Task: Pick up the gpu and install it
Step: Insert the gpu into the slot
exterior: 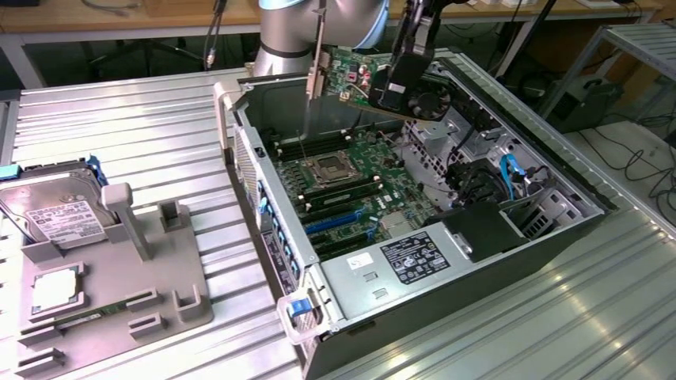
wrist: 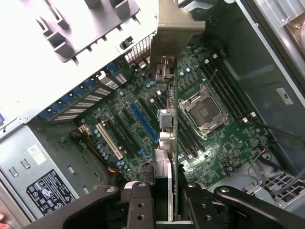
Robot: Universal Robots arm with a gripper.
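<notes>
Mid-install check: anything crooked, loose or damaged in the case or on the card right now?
Nothing stands out. The gripper holds the card on edge above the motherboard, clear of the slots; the case shows no loose or damaged parts.

Work surface is a ribbed aluminium table [exterior: 138, 127]. It takes up most of the exterior view, with bright glare on the slats at lower right. A wooden workbench [exterior: 127, 17] runs along the top edge, with dark space under it. Upper right of the frame: grey metal rack [exterior: 647, 41]. Below that, on the pale floor [exterior: 618, 138], sit a dark box [exterior: 583, 101] and loose black cables [exterior: 639, 162]. Lighting is bright and even.
</notes>
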